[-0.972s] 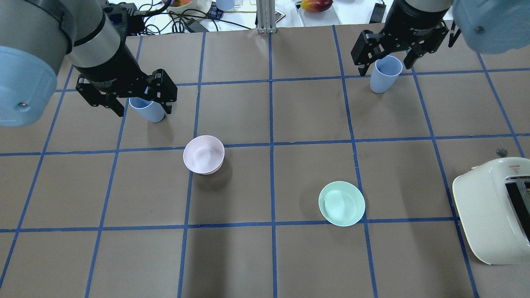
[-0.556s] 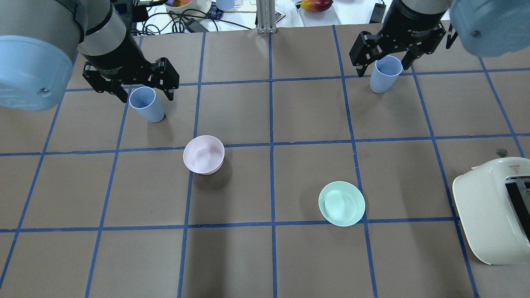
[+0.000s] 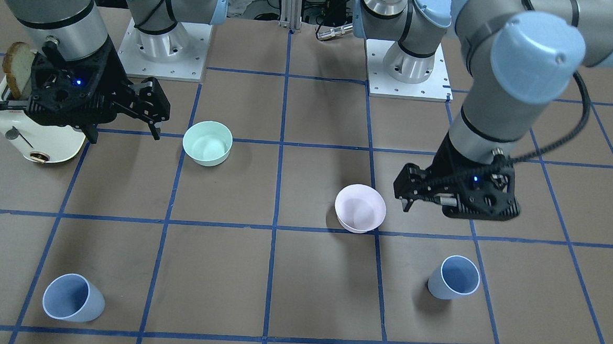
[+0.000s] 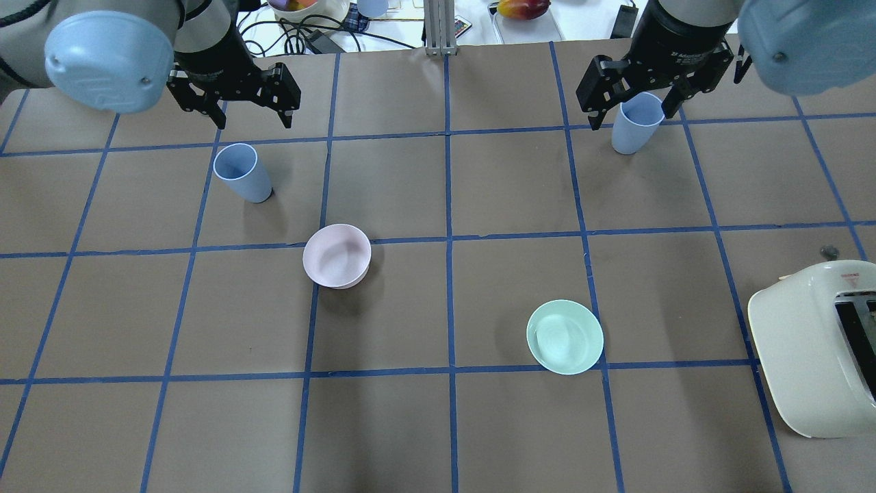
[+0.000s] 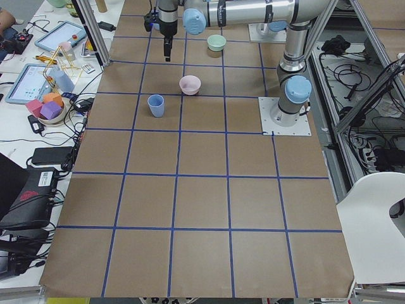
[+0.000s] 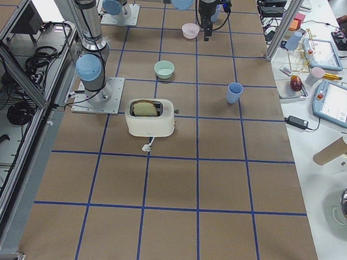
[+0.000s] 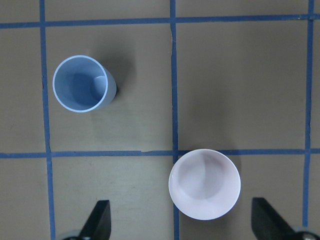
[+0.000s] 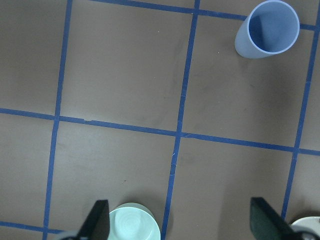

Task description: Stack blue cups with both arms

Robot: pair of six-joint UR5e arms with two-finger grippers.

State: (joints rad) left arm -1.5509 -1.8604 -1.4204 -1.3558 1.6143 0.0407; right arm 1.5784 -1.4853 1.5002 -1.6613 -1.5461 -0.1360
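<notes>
Sitting nearest the robot, the mint-green bowl [image 4: 564,337] and pink bowl [image 4: 337,255] play no part; higher up, the left claw [image 4: 252,122] and right claw [image 3: 125,133] hang wide open, gripping nothing. Farthest out, the left blue cup [image 4: 241,171] and right blue cup [image 4: 636,123] stand upright on the tabletop [image 4: 438,424], well apart. A claw descending off-centre could knock a light cup over. Overhead, the right claw seems to straddle its cup; the front-facing view shows it high and well short.

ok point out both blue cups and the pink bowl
blue cup on the left [image 4: 248,181], overhead view, outer wall
blue cup on the right [image 3: 67,296], front-facing view, inner wall
pink bowl [image 4: 337,257], overhead view, inner floor
</notes>
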